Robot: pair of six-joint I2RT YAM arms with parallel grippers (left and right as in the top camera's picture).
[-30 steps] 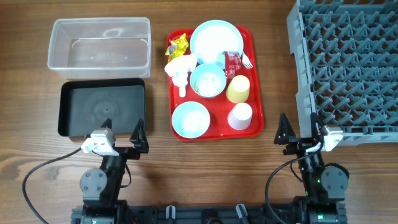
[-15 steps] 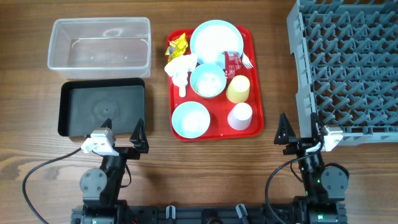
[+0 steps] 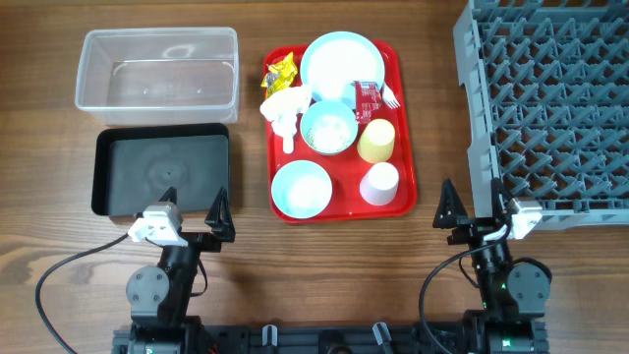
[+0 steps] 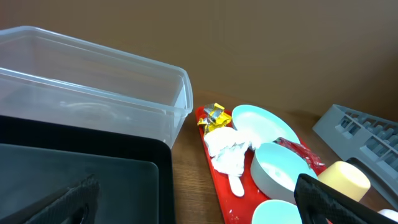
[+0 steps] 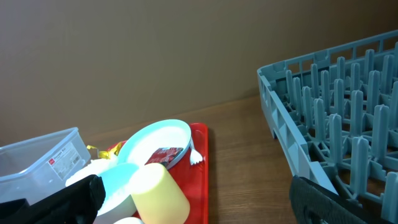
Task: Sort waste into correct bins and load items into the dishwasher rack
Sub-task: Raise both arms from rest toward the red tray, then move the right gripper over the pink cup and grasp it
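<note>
On the red tray (image 3: pixel 403 147) lie a yellow wrapper (image 3: pixel 281 71), a white napkin (image 3: pixel 283 106), a red wrapper (image 3: pixel 368 98), a pale blue plate (image 3: pixel 342 61), a bowl holding rice grains (image 3: pixel 328 128), an empty bowl (image 3: pixel 301 189), a yellow cup (image 3: pixel 376 141), a pinkish cup (image 3: pixel 379 184), a spoon (image 3: pixel 288 141) and a fork (image 3: pixel 391 96). The clear bin (image 3: pixel 157 67) and black bin (image 3: pixel 162 172) sit left of it, the grey rack (image 3: pixel 550 98) right. My left gripper (image 3: pixel 194 208) stands open at the black bin's near edge. My right gripper (image 3: pixel 475 206) stands open beside the rack's near corner. Neither holds anything.
Bare wood separates the bins from the tray (image 4: pixel 214 186) and the tray from the rack (image 5: pixel 336 106). The left wrist view looks over the black bin (image 4: pixel 81 180) to the napkin (image 4: pixel 229 148). The right wrist view faces the yellow cup (image 5: pixel 158 190).
</note>
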